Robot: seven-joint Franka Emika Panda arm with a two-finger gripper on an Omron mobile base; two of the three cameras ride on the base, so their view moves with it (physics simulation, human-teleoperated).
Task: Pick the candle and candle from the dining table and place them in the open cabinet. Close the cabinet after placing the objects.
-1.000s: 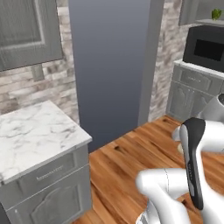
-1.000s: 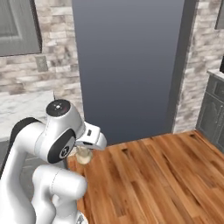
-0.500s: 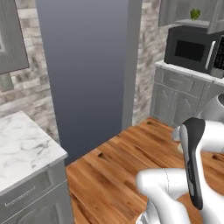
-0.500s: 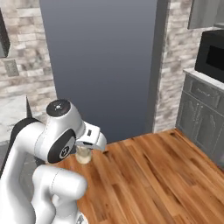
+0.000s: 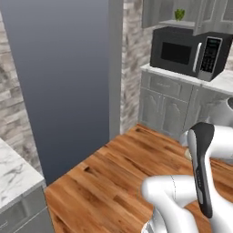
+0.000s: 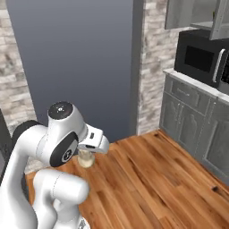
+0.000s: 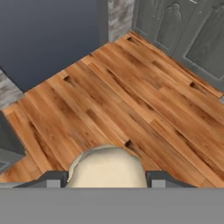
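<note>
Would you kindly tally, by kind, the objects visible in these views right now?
Candles: 1, the cream candle held in the tool
Microwaves: 1, the black microwave
Green plants: 1, the green plant on the shelf above
Total: 3

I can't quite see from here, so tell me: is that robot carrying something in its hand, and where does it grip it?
Yes. A cream candle sits between the two fingers, gripped at its opposite sides, above the wooden floor.
</note>
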